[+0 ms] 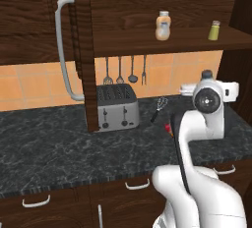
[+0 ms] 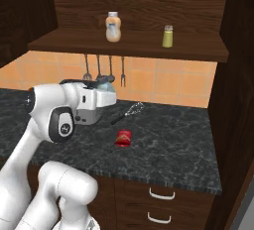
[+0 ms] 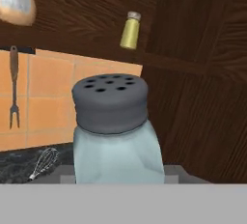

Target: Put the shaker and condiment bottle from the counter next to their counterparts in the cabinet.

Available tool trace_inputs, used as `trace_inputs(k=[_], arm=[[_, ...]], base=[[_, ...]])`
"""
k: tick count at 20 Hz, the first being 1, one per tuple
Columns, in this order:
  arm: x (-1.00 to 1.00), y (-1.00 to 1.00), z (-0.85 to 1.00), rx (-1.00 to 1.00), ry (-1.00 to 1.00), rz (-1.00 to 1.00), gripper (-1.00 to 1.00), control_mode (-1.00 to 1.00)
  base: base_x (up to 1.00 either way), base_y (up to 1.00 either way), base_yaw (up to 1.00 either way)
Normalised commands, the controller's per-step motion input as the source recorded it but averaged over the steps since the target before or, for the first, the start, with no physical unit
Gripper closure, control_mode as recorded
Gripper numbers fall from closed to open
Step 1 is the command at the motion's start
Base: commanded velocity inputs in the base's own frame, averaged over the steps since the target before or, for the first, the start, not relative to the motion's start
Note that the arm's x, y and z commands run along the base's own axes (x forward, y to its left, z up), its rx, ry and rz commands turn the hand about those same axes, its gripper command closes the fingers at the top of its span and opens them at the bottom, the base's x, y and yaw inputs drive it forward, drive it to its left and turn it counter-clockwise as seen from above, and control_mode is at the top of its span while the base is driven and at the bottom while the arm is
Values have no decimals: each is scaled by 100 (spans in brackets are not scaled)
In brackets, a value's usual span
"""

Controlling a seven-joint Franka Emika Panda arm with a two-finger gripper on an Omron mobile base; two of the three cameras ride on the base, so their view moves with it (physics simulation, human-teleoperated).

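Note:
The pale blue-grey shaker (image 3: 116, 141) with its grey holed cap stands upright and close in the hand view, and my gripper (image 3: 118, 172) is shut on it. In the right base view my gripper (image 2: 108, 95) holds the shaker (image 2: 110, 88) above the counter (image 2: 173, 144), below the cabinet shelf (image 2: 134, 48). The red condiment bottle (image 2: 123, 138) lies on its side on the counter, partly hidden behind my arm in the left base view (image 1: 169, 129). On the shelf stand the counterparts: a peach-orange bottle (image 2: 113, 27) and a yellow-green shaker (image 2: 168, 36).
The cabinet door (image 1: 81, 50) with its grey bar handle (image 1: 61, 50) hangs open at left. A toaster (image 1: 117, 106) stands below it. A whisk (image 2: 130, 111) lies near the wall, and utensils (image 2: 99, 68) hang on the tiles. A dark side wall (image 2: 233, 100) closes the right.

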Motion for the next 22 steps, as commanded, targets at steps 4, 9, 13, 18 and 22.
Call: trace_inputs(k=[4,9,13,18,22], arm=[[-7,-11,89,12,0,-13,100,-100],[0,-2,76,6,-5,-11,100,-100],[0,-22,9,21,0,-4,100,-100],[7,-30,0,0,-14,0,100,-100],[-2,-9,13,-9,-29,0,100,-100]], base=[[0,0,0],[0,0,0],[0,0,0],[0,0,0],[0,0,0]])
